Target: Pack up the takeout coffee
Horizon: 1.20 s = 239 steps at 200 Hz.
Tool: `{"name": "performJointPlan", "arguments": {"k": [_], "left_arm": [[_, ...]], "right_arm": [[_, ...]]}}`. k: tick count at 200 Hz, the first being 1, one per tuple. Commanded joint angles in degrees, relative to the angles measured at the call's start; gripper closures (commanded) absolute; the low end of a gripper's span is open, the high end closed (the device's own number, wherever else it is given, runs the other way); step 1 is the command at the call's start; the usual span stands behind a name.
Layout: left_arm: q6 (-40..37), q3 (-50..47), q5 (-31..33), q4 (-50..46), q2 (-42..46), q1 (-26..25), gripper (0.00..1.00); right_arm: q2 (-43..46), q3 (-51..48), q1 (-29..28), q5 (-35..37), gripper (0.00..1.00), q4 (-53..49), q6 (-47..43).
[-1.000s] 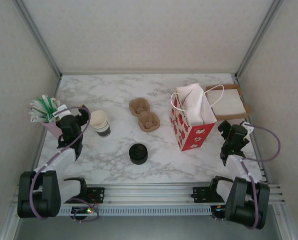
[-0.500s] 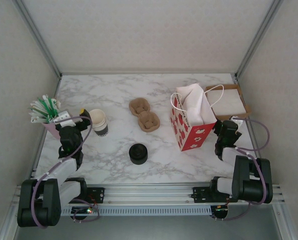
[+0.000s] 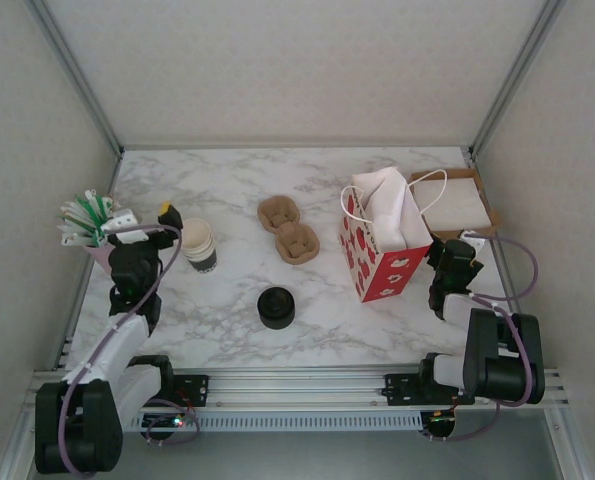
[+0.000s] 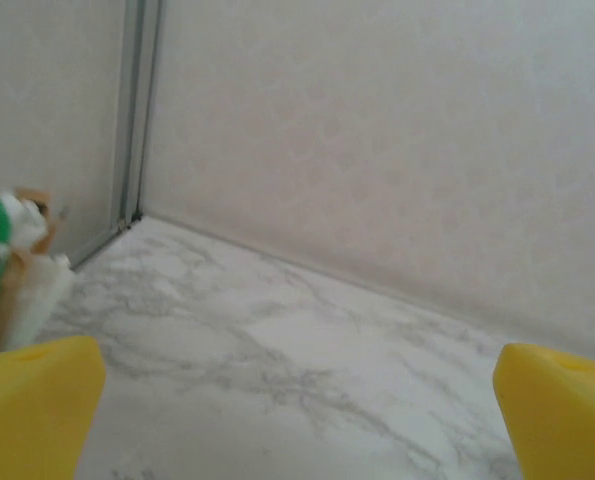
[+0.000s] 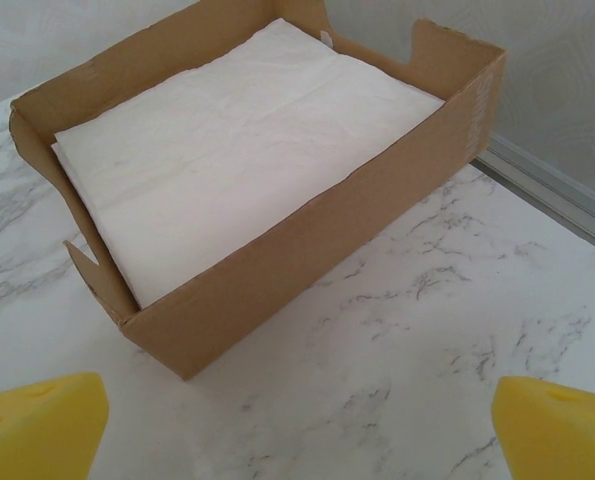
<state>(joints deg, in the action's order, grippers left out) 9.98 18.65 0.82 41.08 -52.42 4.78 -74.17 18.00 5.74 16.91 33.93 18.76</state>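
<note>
The takeout coffee is out of view. A stack of lidless white cups (image 3: 199, 245) with a dark band stands at the left, and a short stack of black lids (image 3: 276, 307) sits near the table's middle front. My left gripper (image 3: 142, 215) is open just left of the cup stack, its yellow fingertips (image 4: 32, 405) wide apart over bare marble with nothing between them. My right gripper (image 3: 455, 243) is open beside the red and white paper bag (image 3: 382, 248), facing the cardboard box (image 5: 307, 250); nothing lies between its fingertips (image 5: 562, 425).
The cardboard box (image 3: 457, 200) at the back right holds white napkins (image 5: 237, 150). Two brown pulp cup carriers (image 3: 288, 229) lie at the centre. A pink holder of green and white sticks (image 3: 89, 225) stands at the far left, close to my left gripper. Walls enclose three sides.
My left gripper has risen, beside the cup stack. My right gripper drew in toward the bag's right side and has stayed there. Both remain open.
</note>
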Motion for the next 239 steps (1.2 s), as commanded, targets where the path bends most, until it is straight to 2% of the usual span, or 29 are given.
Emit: {"name": "performJointPlan", "arguments": {"k": [1,18,31,65,103,139,239], "left_arm": [[5.5,1.0,11.7,-5.5,5.0,0.5,0.00],[11.3,1.0,22.9,-13.3,8.7,0.8,0.00],[13.5,0.4,24.9,-17.8,11.2,1.7,0.00],[13.1,-4.2,23.1,-19.9,14.4,3.5,0.00],[7.7,-6.7,15.9,-17.0,8.9,4.0,0.00],[5.3,-10.1,7.6,-6.1,1.6,4.0,0.00],[3.5,-8.4,0.2,14.7,-18.1,4.0,0.00]], "right_arm": [[-0.6,1.3,-0.3,1.2,0.01,2.1,-0.7],[-0.6,1.3,-0.4,1.2,0.01,2.0,-0.7],[-0.8,1.2,-0.5,1.1,0.01,2.3,-0.9],[-1.1,1.2,-0.6,1.1,0.01,2.8,-1.2],[-1.0,1.1,-0.8,1.2,0.01,3.1,-1.3],[-1.8,0.9,-1.1,0.6,0.01,4.5,-2.0],[-6.4,2.3,-6.7,0.7,0.01,9.6,-8.6]]}}
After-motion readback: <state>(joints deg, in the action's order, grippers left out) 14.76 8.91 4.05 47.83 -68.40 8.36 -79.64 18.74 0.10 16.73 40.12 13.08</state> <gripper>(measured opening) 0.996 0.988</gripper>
